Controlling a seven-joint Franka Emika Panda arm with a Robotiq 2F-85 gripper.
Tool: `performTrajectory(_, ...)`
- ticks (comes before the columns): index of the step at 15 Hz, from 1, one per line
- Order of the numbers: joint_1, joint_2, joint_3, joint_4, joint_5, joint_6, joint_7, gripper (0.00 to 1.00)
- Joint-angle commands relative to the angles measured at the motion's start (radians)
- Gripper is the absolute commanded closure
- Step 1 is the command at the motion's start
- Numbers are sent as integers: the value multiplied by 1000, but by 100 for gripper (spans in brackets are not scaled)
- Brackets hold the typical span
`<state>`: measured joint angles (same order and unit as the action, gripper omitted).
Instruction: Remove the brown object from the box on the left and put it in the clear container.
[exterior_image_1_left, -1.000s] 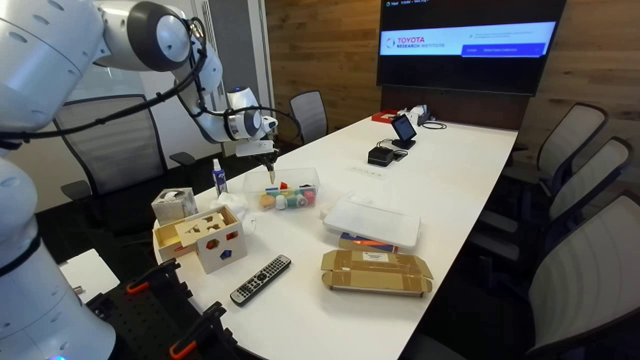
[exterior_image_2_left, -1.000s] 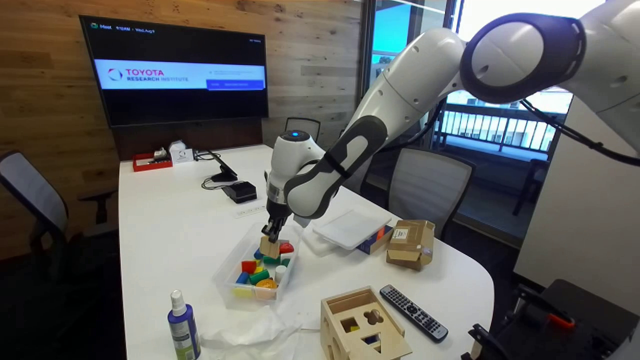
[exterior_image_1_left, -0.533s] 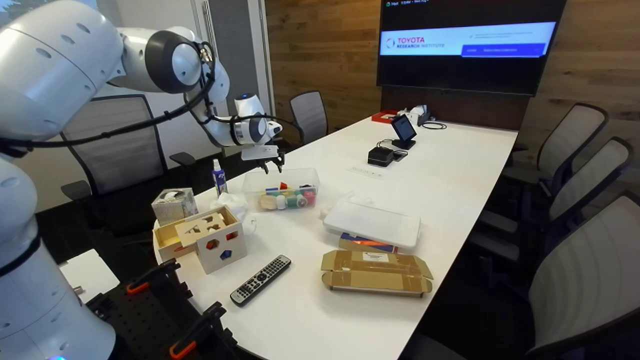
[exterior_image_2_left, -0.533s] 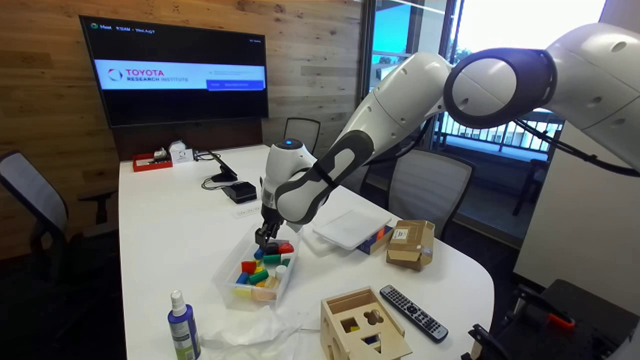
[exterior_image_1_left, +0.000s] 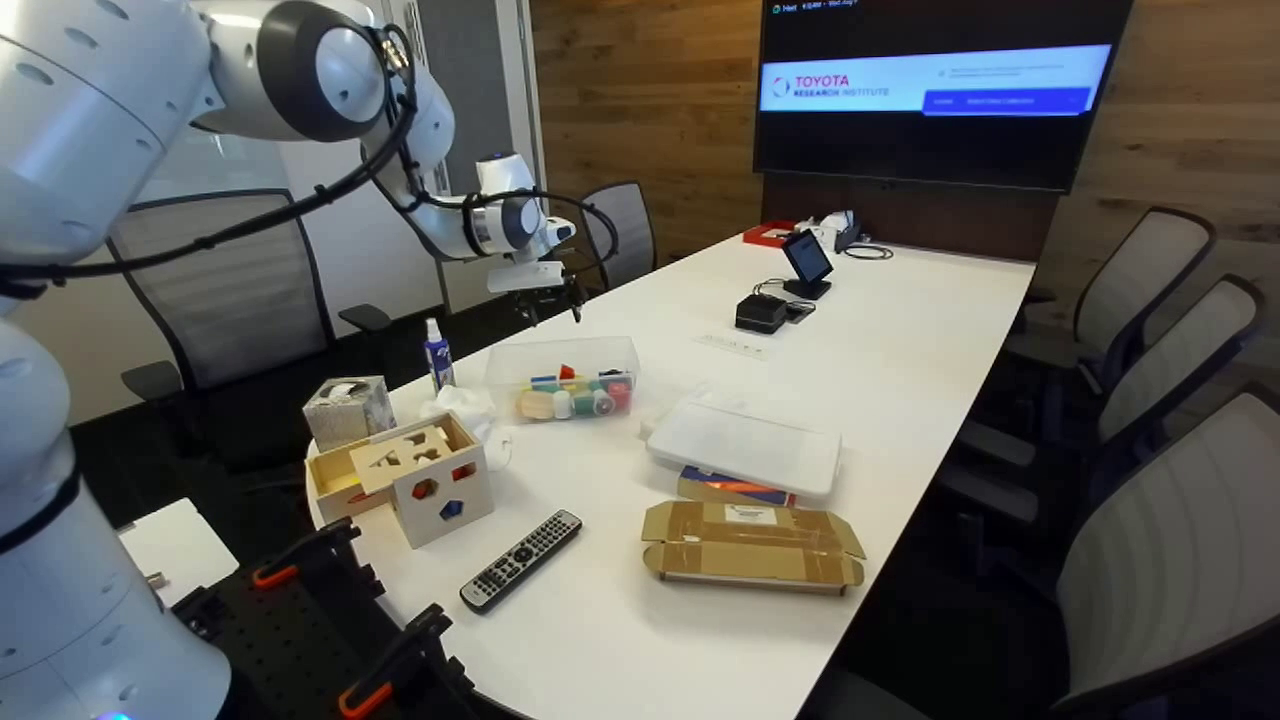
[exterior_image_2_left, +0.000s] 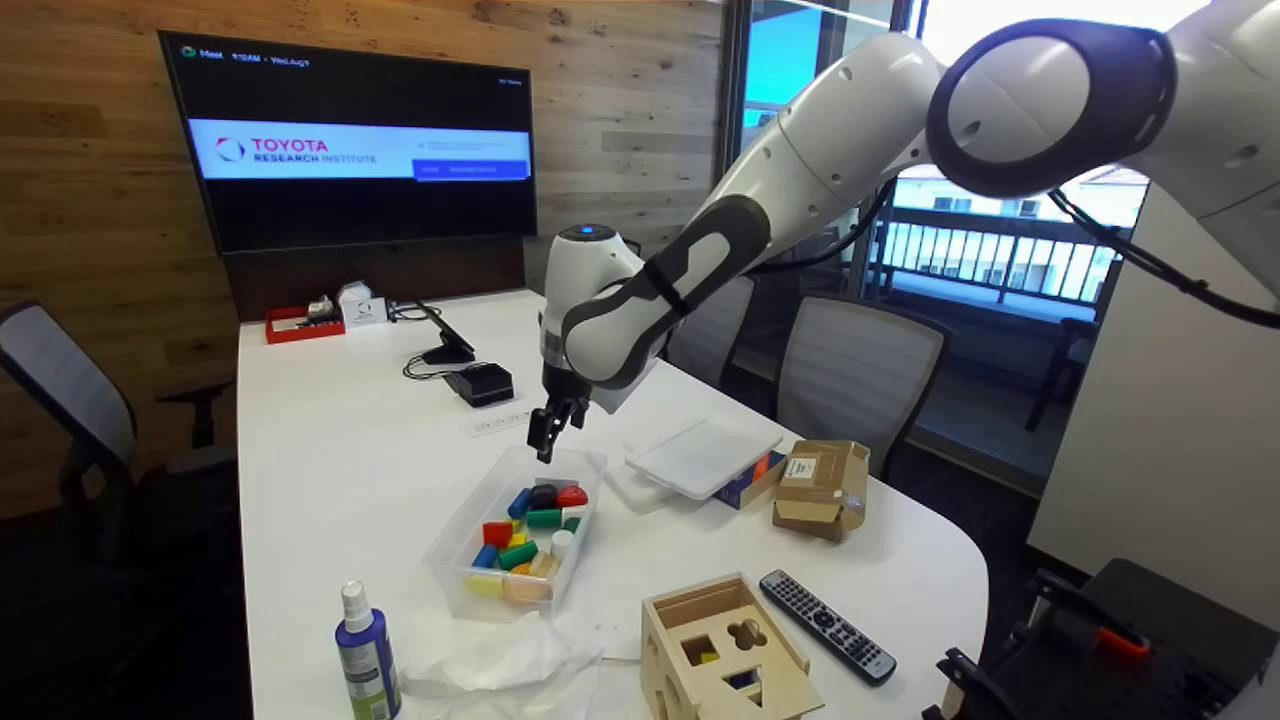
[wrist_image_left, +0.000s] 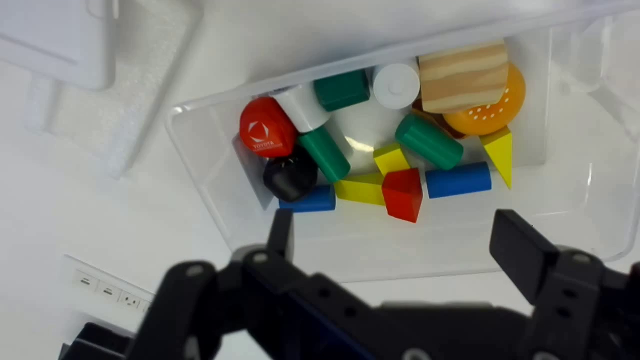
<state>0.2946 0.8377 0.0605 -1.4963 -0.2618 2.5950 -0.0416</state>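
Running long and white across the room, the surface (exterior_image_2_left: 345, 470) rounds off at its near end, with chairs (exterior_image_2_left: 868, 370) along both long edges. Past the far end you can read "TOYOTA RESEARCH INSTITUTE" on a big screen (exterior_image_2_left: 365, 150), with "Meet" in its top corner. Your clear tub (exterior_image_2_left: 460, 535) of coloured blocks (exterior_image_2_left: 518, 553) has a stretch of white surface between it and one long edge. Just beside its other flank, a pale lid (exterior_image_2_left: 705, 455) lies partly over an orange-and-blue carton (exterior_image_2_left: 745, 488), and next to that is a cardboard package (exterior_image_2_left: 820, 490), its sticker (exterior_image_2_left: 802, 467) too small to read. The wooden box (exterior_image_1_left: 443, 488) sits near the rounded end, with a crumpled white sheet (exterior_image_2_left: 500, 665) between it and the tub. Your claw (wrist_image_left: 397, 240) hangs above the tub, fingers wide apart, tips overlapping one long side in the wrist view. A blue spray bottle (exterior_image_2_left: 365, 655) stands upright near the edge; a remote (exterior_image_2_left: 827, 625) lies just beside the box. Your brown block (wrist_image_left: 464, 77) is in the tub, partly covering an orange round piece (wrist_image_left: 492, 120). Toward the tub's opposite end, a red piece (wrist_image_left: 268, 127) reads "TOYOTA".
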Motion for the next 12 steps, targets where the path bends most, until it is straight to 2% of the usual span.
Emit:
performTrajectory(1, -37, -214, 31, -212, 26, -106, -38, 0)
performTrajectory(5, -94, -398, 82, -409, 68, -170, -91, 0)
performTrajectory(9, -155, -553, 122, -623, 149, -134, -169, 0)
performTrajectory(12, -187, -617, 135, -728, 212, -123, -250, 0)
